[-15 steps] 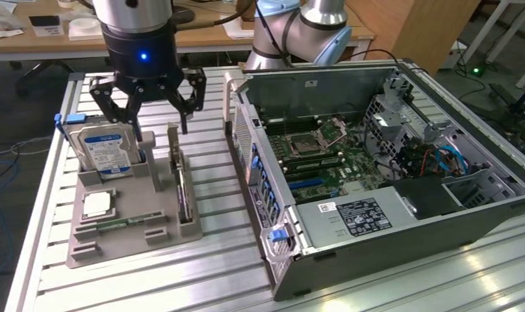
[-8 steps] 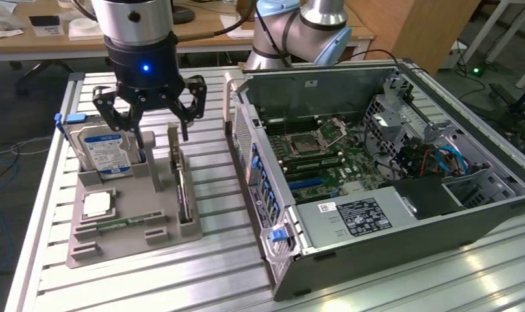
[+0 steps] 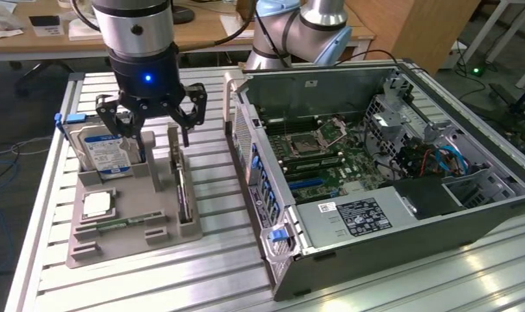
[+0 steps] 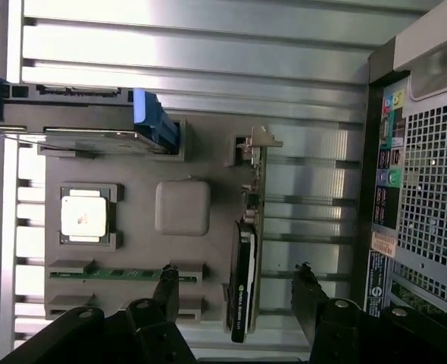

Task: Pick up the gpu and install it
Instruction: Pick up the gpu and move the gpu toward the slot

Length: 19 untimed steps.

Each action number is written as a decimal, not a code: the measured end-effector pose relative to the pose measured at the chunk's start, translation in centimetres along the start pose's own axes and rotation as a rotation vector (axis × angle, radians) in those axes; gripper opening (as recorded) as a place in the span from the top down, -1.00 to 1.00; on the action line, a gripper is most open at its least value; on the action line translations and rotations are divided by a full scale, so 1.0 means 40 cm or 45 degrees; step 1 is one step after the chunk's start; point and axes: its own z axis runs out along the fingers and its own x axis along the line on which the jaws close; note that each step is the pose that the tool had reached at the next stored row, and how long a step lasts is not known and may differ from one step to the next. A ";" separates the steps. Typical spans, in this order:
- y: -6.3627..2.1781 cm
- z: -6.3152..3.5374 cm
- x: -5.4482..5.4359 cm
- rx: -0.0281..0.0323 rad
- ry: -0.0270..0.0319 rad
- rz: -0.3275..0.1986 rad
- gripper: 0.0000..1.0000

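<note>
While the gripper hangs over the grey fixture tray on the slatted aluminium table, its claw is spread wide and holds nothing. In the wrist view the two black fingers stand on either side of the gpu, with a clear gap between each finger and the card.

The gpu stands on its long edge in a slot along the side of the tray nearest the computer case. It shows a black face and a green board edge, and its metal bracket sits at the end towards the arm's base.

The tray also carries three other parts:
- A hard drive with a blue-and-white label stands upright at the end under the arm, and the blue rails on the hard drive show in the wrist view.
- A square processor lies flat in its pocket; the wrist view shows the same processor from above.
- A narrow green memory stick sits just beside the processor, and the wrist view shows the memory stick close to one finger.

The case lies open on the exterior view's right with its motherboard exposed. Its perforated rear panel faces the tray.
</note>
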 end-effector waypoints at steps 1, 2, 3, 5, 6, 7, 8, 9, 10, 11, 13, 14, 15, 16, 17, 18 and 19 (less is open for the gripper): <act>-0.001 0.002 0.000 0.0001 0.0001 0.000 -0.41; -0.001 0.005 0.000 0.0001 0.0001 0.000 -0.41; -0.003 0.008 0.000 0.0001 0.0000 0.000 -0.41; -0.005 0.014 0.000 0.0001 0.0001 0.001 -0.41; -0.006 0.018 0.000 0.0003 0.0000 0.006 -0.41; -0.007 0.022 0.000 0.0003 -0.0001 0.009 -0.41; -0.008 0.026 0.000 0.0003 -0.0002 0.011 -0.41; -0.008 0.031 0.000 0.0003 -0.0002 0.012 -0.41; -0.009 0.035 0.000 0.0003 -0.0004 0.012 -0.41; -0.011 0.039 0.000 0.0003 -0.0003 0.013 -0.41; -0.013 0.045 0.000 0.0003 -0.0004 0.014 -0.41; -0.014 0.048 0.000 0.0004 -0.0003 0.014 -0.41; -0.015 0.051 0.000 0.0004 -0.0003 0.015 -0.41; -0.016 0.054 0.000 0.0004 -0.0004 0.015 -0.41; -0.018 0.058 0.000 0.0004 -0.0004 0.016 -0.41; -0.020 0.061 -0.001 0.0005 -0.0003 0.016 -0.41; -0.022 0.064 -0.001 0.0006 -0.0003 0.017 -0.41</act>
